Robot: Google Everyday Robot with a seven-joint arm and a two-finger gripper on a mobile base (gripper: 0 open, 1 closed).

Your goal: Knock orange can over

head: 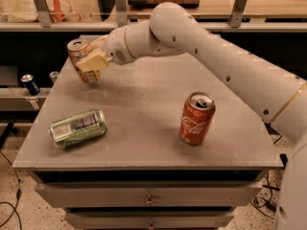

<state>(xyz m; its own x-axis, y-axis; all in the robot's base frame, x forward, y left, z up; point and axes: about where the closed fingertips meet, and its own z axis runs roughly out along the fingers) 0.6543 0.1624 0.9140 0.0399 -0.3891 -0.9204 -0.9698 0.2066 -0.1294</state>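
At the desk's (pixel 144 121) far-left corner, the tool (pixel 90 63) apparently gripped the tilted orange can (pixel 76 49). Pushed further, the can could roll off the nearby edge, or rock upright if released early.

A copper-gold metallic sheen is being shown by the orange can (pixel 76 49), with a silver bare-metal top. The gripper (pixel 89 63) is being held against it at the far left corner of the table (pixel 144 95), and its tan facing is being presented as matt plastic. The arm (pixel 206 47) is being seen as smooth cream-white plastic with a soft satin gloss. The table top is being rendered as matt grey, lightly scuffed. The green can (pixel 77 127) is being seen as glossy painted metal with a paler label panel. The red can (pixel 196 121) is being shown as glossy lacquered metal with a bright metal lid. The shelf (pixel 268 4) behind is being presented as pale, smooth wood
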